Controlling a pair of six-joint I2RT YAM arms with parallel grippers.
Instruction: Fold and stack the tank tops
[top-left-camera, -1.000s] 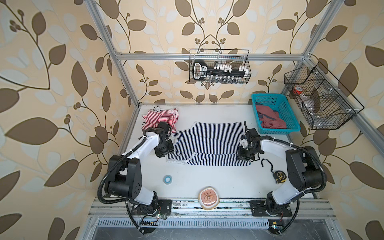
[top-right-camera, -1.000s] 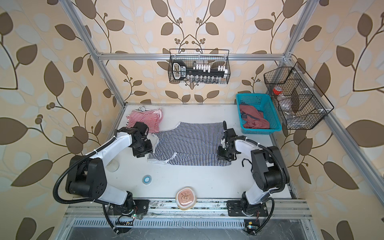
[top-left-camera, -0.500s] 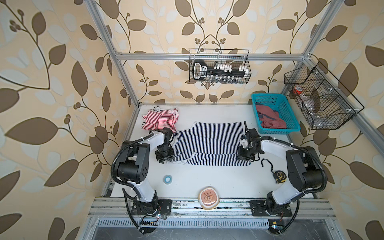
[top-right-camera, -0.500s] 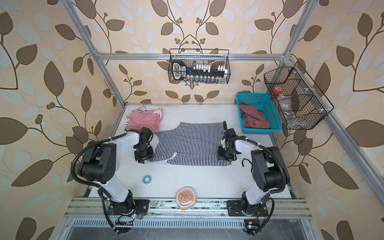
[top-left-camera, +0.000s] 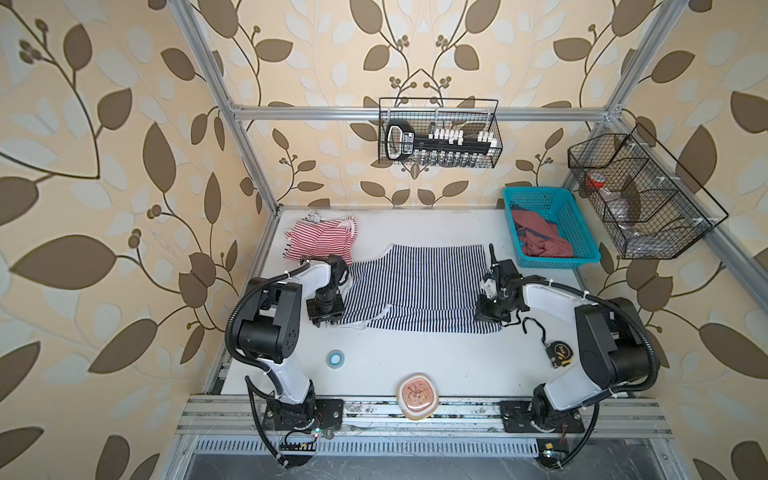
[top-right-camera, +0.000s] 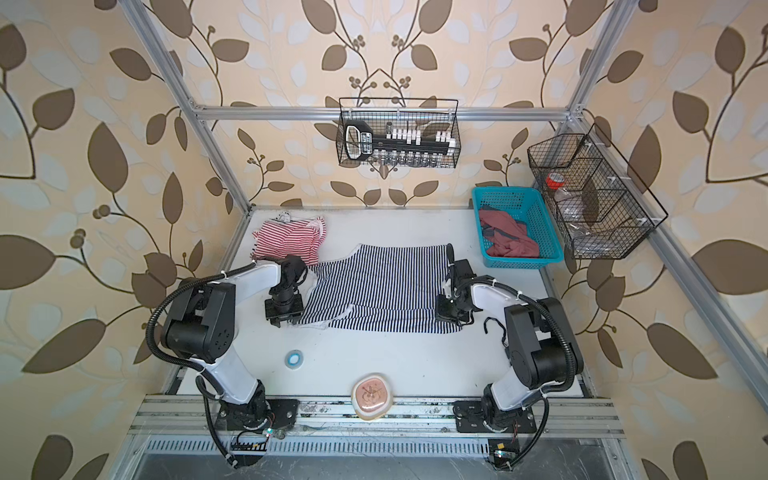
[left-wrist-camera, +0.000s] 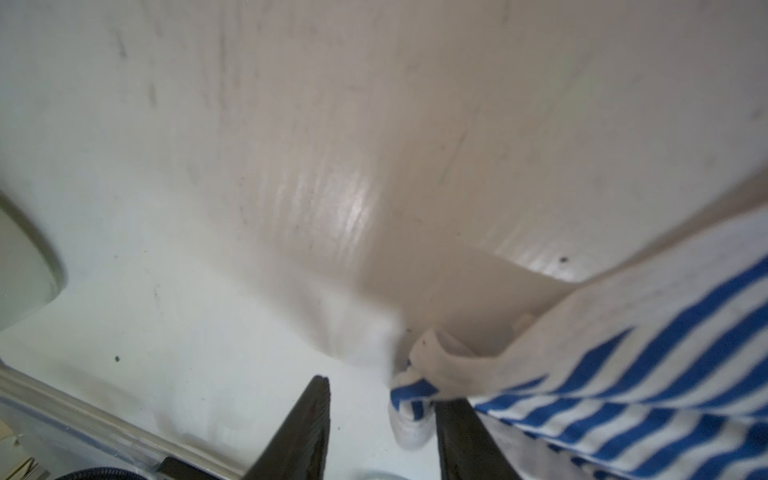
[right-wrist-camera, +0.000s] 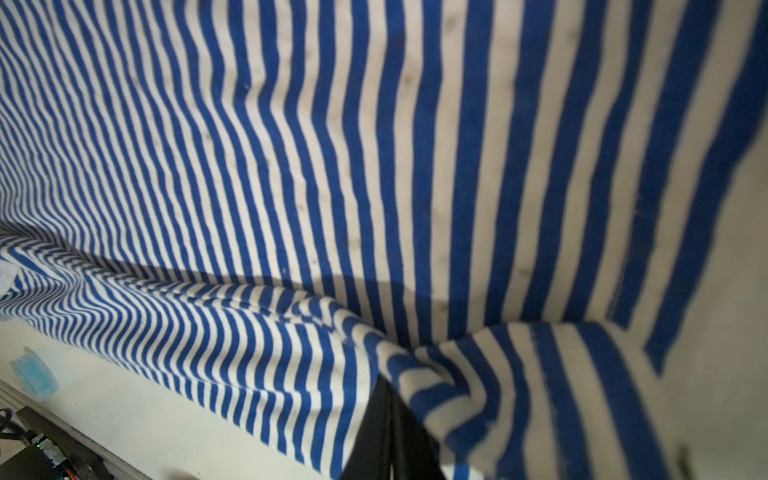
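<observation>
1. The navy-and-white tank top (top-left-camera: 415, 286) is spread flat across the middle of the table (top-left-camera: 415, 365), and its stripes run from the far edge toward the near edge.
2. Along the top's near side a strip of cloth is folded over onto the rest. White trim is shown at the near-left end of that strip.
3. The left gripper (top-left-camera: 326, 320) is placed at the top's near-left corner, not far from the table's left edge.
4. In the left wrist view its fingers (left-wrist-camera: 307, 428) are seen spread apart. A strap end with white trim lies between them against one finger and is not clamped.
5. The right gripper (top-left-camera: 488, 318) is placed at the top's near-right corner.
6. In the right wrist view its fingers (right-wrist-camera: 382, 428) are pressed together on a puckered fold of the striped cloth. That fold is drawn up a little from the table.
7. The red-and-white tank top (top-left-camera: 322, 241) is left bunched near the far-left corner, just beyond the left arm and close to the navy top's far-left strap.
8. A blue basket (top-left-camera: 557, 261) is set at the far-right corner, and a reddish cloth (top-left-camera: 540, 243) is heaped inside it.
9. A small blue tape roll (top-left-camera: 335, 358) lies toward the near-left corner.
10. A pink dish (top-left-camera: 417, 397) sits at the middle of the near edge.
11. A tape measure (top-left-camera: 559, 353) lies near the right edge, beside the right arm.
</observation>
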